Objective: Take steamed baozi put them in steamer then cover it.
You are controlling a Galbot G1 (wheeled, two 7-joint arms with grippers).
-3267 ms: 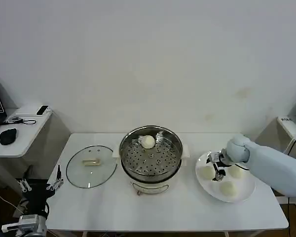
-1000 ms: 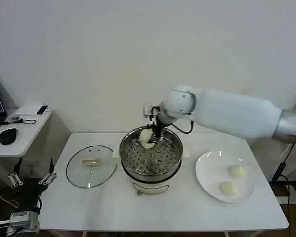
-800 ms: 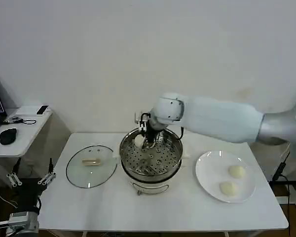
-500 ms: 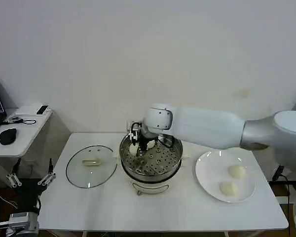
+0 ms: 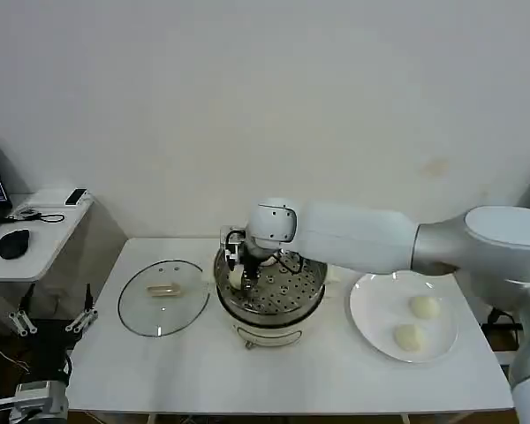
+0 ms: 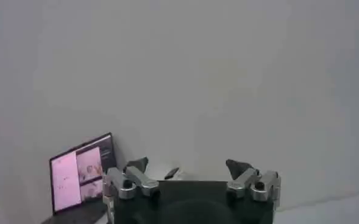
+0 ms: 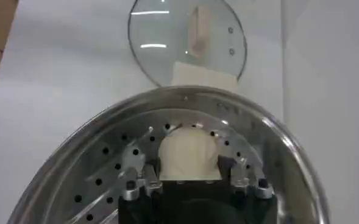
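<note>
1. The right tool (image 5: 239, 272) is lowered inside the steamer (image 5: 270, 284), over the left part of the perforated tray (image 7: 100, 176).
2. The right tool is closed on 1 steamed baozi (image 7: 189, 154). In the right wrist view, the bun sits between the 2 fingers (image 7: 144, 173), at or just above the tray; contact with the tray cannot be confirmed.
3. A second bun (image 5: 271, 260) lies in the steamer toward the far side, partly hidden by the right arm.
4. The steamer stands at the centre of the white tabletop (image 5: 194, 371).
5. 2 more buns (image 5: 424, 306) remain on the white plate (image 5: 371, 318), right of the steamer. They are apart from each other, 1 farther and 1 nearer.
6. The cover (image 5: 163, 297) lies flat on the tabletop, just left of the steamer, with its cream bar handle (image 5: 162, 289) facing up.
7. The left tool (image 5: 49, 323) is parked high, beyond the left edge of the tabletop. Its fingers are spread open and hold nothing.
</note>
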